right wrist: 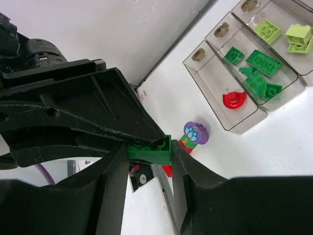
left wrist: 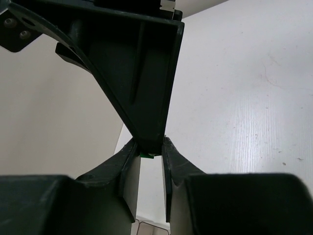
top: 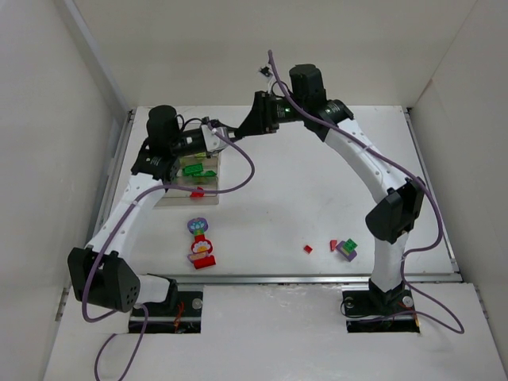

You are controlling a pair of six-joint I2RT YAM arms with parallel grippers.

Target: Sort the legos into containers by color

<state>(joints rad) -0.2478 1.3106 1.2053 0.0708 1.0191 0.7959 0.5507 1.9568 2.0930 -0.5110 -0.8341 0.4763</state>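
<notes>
While the right hand (right wrist: 148, 155) is closed on a small dark green plastic brick (right wrist: 149, 150), pinching it from both sides at the centre of the right wrist view, the left hand (left wrist: 149, 148) meets it from the upper left of that frame, its dark tip touching the brick's top. From the left wrist view only a sliver of green shows between the left hand's narrowly parted fingers (left wrist: 128, 164); whether they press on the brick I cannot tell. In the top view both hands come together above the counter, left of centre near the upper edge.

Just below them sits a clear brownish plastic tray with narrow compartments (right wrist: 239, 122). One compartment holds a red curved piece (right wrist: 234, 99), the next several dark green bricks (right wrist: 257, 68), the next lime bricks (right wrist: 288, 34).

On the white counter (top: 317, 182), below the tray in the top view, lies a purple flower-topped piece (top: 198, 227). At the lower right of centre, well apart from the tray, lie a lone red brick (top: 307, 248) and a tight cluster of red, green and purple bricks (top: 344, 248).
</notes>
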